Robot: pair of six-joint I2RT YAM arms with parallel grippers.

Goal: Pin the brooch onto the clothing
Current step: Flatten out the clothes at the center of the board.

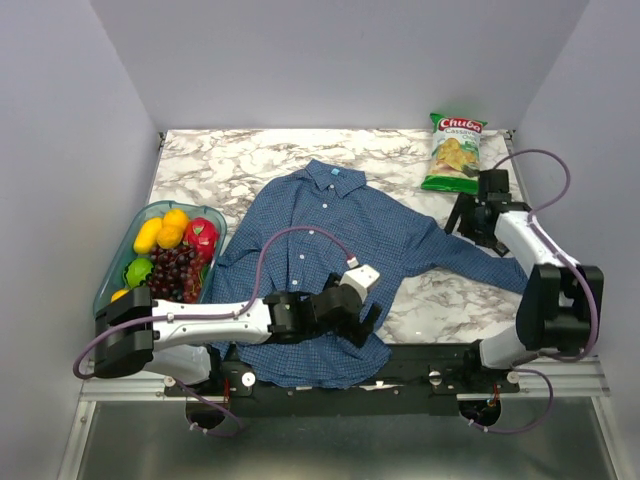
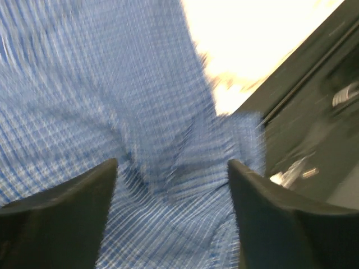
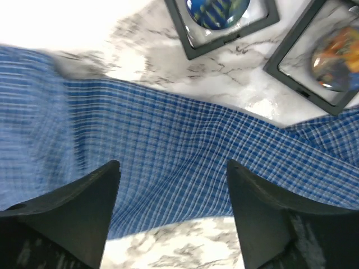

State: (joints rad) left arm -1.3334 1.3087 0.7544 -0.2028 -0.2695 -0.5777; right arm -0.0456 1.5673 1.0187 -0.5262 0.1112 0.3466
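Note:
The clothing, a blue checked shirt [image 1: 330, 260], lies spread on the marble table [image 1: 220, 165]. My left gripper [image 1: 365, 322] hovers over the shirt's lower right hem by the table's front edge. In the blurred left wrist view it [image 2: 173, 165] is open, with only fabric [image 2: 112, 101] under it. My right gripper [image 1: 462, 222] is over the shirt's right sleeve [image 3: 185, 162]. It [image 3: 173, 163] is open and holds nothing. Just beyond the sleeve lie two black square frames, one with a round blue-and-yellow brooch [image 3: 219, 10], the other with an orange one [image 3: 336, 56].
A green chips bag [image 1: 455, 150] lies at the back right. A clear tray [image 1: 112, 270] of fruit stands at the left edge. The black base rail [image 2: 314, 112] runs along the front edge, close to the left gripper.

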